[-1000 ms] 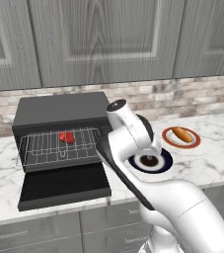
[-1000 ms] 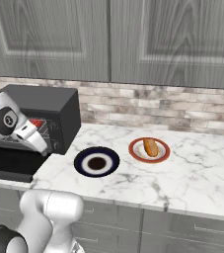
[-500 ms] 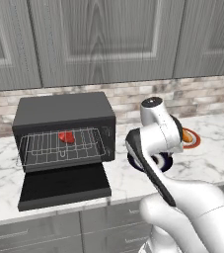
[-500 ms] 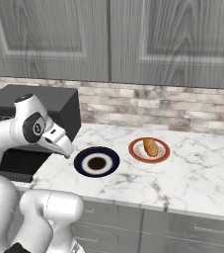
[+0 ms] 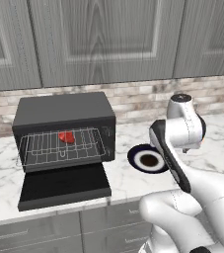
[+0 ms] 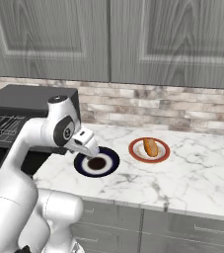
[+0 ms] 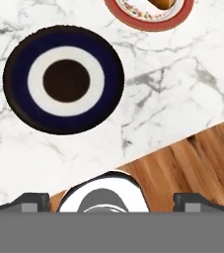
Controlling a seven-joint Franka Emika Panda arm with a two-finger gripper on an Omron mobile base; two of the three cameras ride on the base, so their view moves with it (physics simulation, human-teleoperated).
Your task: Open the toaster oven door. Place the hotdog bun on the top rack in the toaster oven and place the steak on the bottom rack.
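Note:
The black toaster oven (image 5: 64,116) stands at the counter's left, and its door (image 5: 64,187) lies folded down flat. The red steak (image 5: 66,137) rests on a silver wire rack (image 5: 59,147) drawn partly out. I cannot tell the top rack from the bottom rack. On a red-rimmed plate (image 6: 135,152) to the right lies the orange-tan hotdog bun (image 6: 150,147), which also peeks in at the hand view's top edge (image 7: 163,2). My gripper (image 6: 90,147) (image 7: 111,201) hangs open and empty above a dark blue plate (image 7: 64,79), well to the right of the oven.
The blue plate (image 6: 97,163) with a white ring and dark centre sits between the oven and the bun's plate. The counter's front edge runs close under the hand, with wooden floor (image 7: 197,153) beyond it. A brick backsplash and grey cabinets stand behind.
The arm has swung right, from the front of the open oven to above the blue plate. The gripper stayed open, and the steak stayed on the rack.

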